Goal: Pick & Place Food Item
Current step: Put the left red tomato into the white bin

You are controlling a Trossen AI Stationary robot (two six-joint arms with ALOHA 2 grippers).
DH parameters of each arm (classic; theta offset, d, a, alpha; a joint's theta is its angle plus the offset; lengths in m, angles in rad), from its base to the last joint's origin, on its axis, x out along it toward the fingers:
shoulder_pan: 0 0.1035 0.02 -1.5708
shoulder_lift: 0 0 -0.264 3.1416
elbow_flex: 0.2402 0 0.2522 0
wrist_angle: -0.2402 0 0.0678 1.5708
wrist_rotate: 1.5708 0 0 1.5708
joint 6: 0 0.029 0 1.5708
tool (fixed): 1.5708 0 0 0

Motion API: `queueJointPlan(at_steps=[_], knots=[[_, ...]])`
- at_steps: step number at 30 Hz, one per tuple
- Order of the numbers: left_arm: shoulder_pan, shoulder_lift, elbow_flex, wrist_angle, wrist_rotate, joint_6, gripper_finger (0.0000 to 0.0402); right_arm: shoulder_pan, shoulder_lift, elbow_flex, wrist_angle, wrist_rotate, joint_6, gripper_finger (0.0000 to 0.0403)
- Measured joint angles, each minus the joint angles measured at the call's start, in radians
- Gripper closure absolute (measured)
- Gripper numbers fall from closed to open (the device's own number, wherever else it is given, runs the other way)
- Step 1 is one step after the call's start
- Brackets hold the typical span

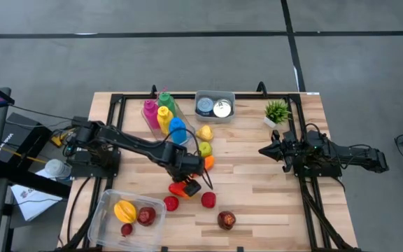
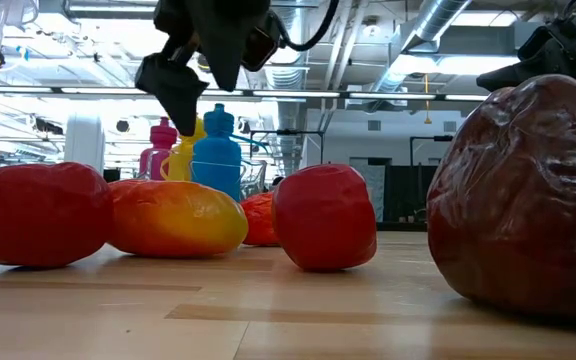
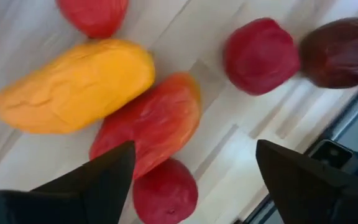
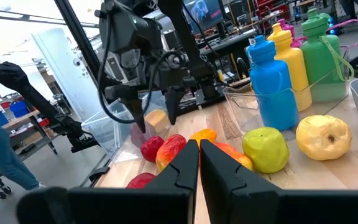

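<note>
Several toy fruits lie on the wooden table: a yellow-orange mango, a red-orange mango, a small red fruit, two more red ones and a dark red one. My left gripper hangs open above the red-orange mango and the small red fruit, pointing steeply down, with nothing between its fingers. The low view shows its fingers clear above the fruit. My right gripper rests shut and level at the table's right side.
A clear container with a yellow fruit and red fruits stands at the near left. Coloured bottles, a bin of cans and a small plant line the far edge. A green apple and a yellow fruit lie mid-table.
</note>
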Motion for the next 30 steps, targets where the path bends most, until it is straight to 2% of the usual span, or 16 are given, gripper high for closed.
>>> queueJointPlan(at_steps=[11, 18, 24, 30], knots=[[-0.081, 0.024, -0.001, -0.126, -0.011, -0.130, 0.0077, 0.000, 0.000, 0.000, -0.002, 0.000, 0.000, 0.0391], [-0.125, 0.083, 0.000, -0.116, -0.005, -0.183, 0.0081, 0.000, 0.000, 0.000, 0.000, 0.000, 0.000, 0.0391], [-0.169, 0.140, 0.000, -0.093, 0.056, -0.227, 0.0092, 0.000, 0.000, 0.000, -0.002, 0.000, 0.000, 0.0391], [-0.206, 0.160, 0.000, -0.084, 0.038, -0.262, 0.0096, 0.000, 0.000, 0.000, -0.003, 0.000, 0.000, 0.0391]])
